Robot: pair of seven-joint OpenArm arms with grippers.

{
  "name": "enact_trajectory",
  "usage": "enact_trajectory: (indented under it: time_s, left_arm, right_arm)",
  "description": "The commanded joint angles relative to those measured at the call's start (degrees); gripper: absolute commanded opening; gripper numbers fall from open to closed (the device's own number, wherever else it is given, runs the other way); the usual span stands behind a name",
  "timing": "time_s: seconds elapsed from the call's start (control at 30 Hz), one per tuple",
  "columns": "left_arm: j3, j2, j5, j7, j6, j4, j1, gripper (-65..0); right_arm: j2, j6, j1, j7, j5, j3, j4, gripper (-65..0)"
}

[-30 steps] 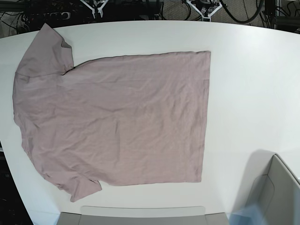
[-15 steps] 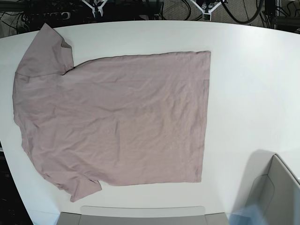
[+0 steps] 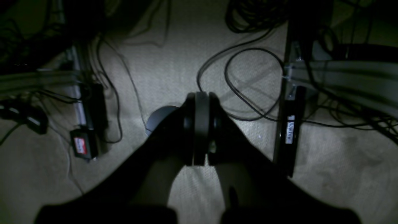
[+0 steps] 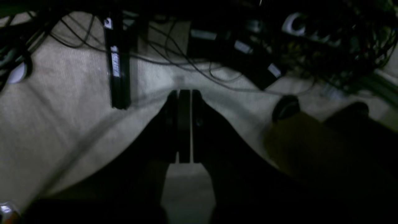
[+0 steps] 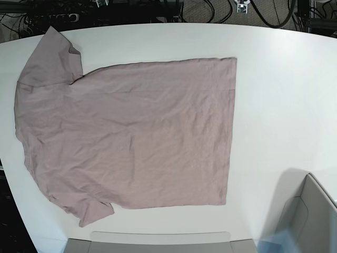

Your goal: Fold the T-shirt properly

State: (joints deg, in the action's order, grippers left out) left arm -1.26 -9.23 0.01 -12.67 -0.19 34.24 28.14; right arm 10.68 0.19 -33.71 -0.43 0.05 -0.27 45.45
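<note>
The pink-mauve T-shirt point(image 5: 131, 132) lies spread flat on the white table point(image 5: 279, 79), hem to the right, sleeves at the top left and bottom left. Neither wrist view shows it. My left gripper point(image 3: 199, 130) is shut and empty, hanging over carpet floor with cables, off the table. My right gripper point(image 4: 184, 124) is also shut and empty over floor and cables. In the base view neither gripper shows over the table; only small white arm parts peek in at the top edge.
A grey box point(image 5: 310, 216) stands at the table's bottom right corner. A grey tray edge point(image 5: 158, 240) runs along the bottom. Cables and power strips point(image 3: 87, 124) lie on the floor beyond the table's far edge.
The white arm parts at the top edge of the base view have drawn back almost out of sight. The T-shirt has not moved.
</note>
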Motion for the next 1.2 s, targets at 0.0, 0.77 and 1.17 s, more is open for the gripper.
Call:
enact_trajectory:
  time_s: [0.0, 0.77, 1.17]
  left_arm:
    - [-1.7, 0.0, -0.1, -1.2, 0.3, 3.8, 2.8, -65.0]
    - [-11.7, 1.0, -8.7, 4.9, 0.3, 62.9, 33.1, -65.0]
    - [-14.2, 1.2, -8.8, 4.9, 0.2, 74.6, 25.9, -64.7]
  right_arm:
    - [1.2, -0.1, -2.6, 0.3, 0.3, 0.1, 2.8, -64.7]
    - [10.8, -0.5, -27.3, -5.0, 15.7, 8.6, 58.5, -64.7]
    - [10.9, -0.3, -16.1, -6.0, 15.8, 13.1, 73.2, -64.7]
